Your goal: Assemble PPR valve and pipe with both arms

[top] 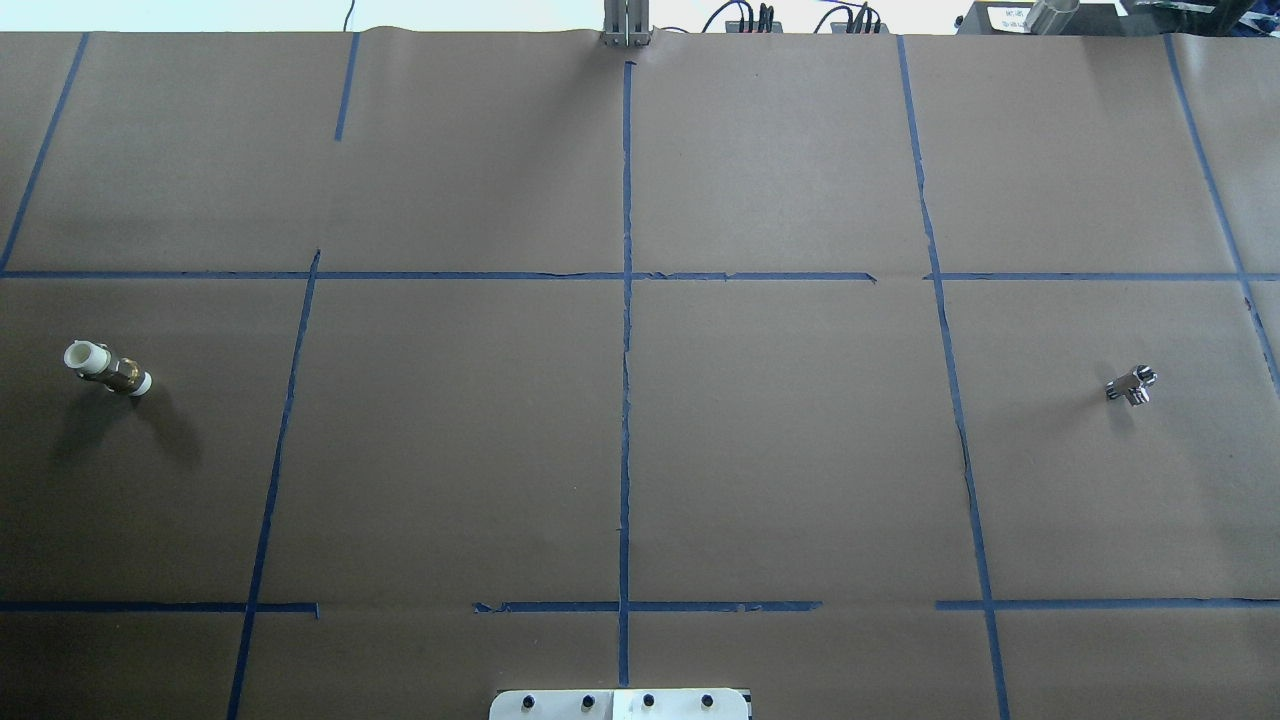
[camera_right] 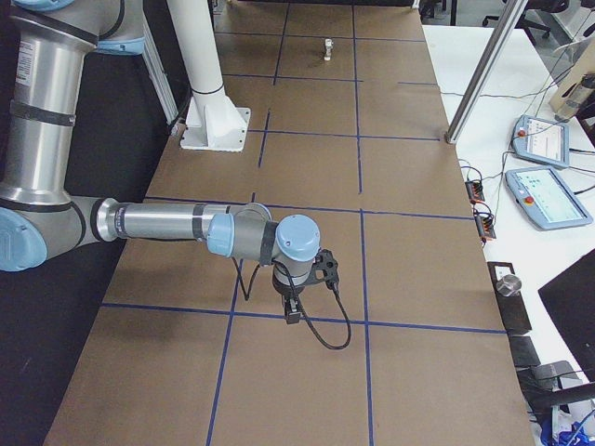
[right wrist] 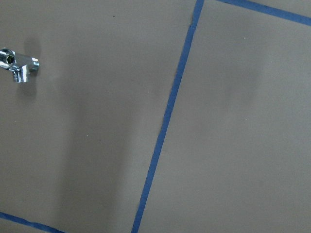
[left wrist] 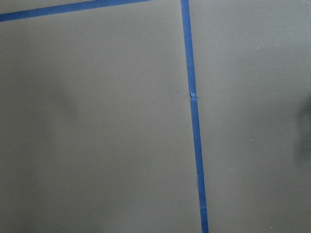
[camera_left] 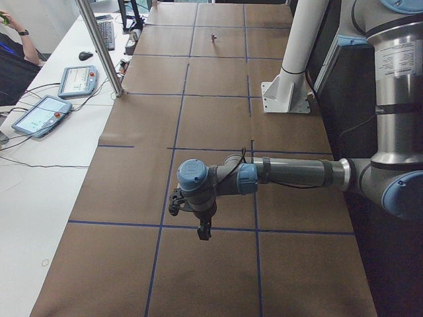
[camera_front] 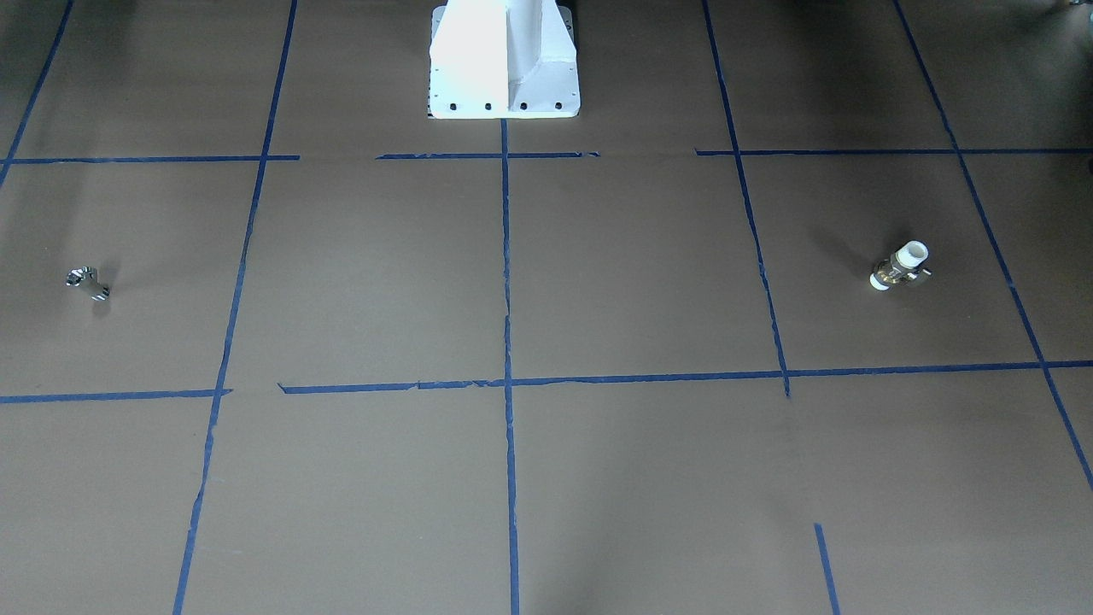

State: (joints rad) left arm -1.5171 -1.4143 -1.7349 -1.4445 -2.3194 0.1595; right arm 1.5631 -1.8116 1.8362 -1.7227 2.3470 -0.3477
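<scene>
The PPR valve [top: 108,368], white ends with a brass middle, lies on the brown table at the robot's far left; it also shows in the front view [camera_front: 901,266] and, far off, in the exterior right view [camera_right: 328,46]. The chrome pipe [top: 1131,384] lies at the far right, seen too in the front view [camera_front: 88,283], the right wrist view [right wrist: 18,64] and the exterior left view [camera_left: 213,36]. My left gripper [camera_left: 204,231] and right gripper [camera_right: 293,311] point down above the table and show only in the side views; I cannot tell if they are open or shut.
Blue tape lines [top: 626,330] divide the brown paper table cover into squares. The white robot base [camera_front: 504,60] stands at the table's robot side. A metal post [camera_left: 99,46], tablets [camera_left: 39,113] and an operator [camera_left: 13,53] are beside the table's far edge.
</scene>
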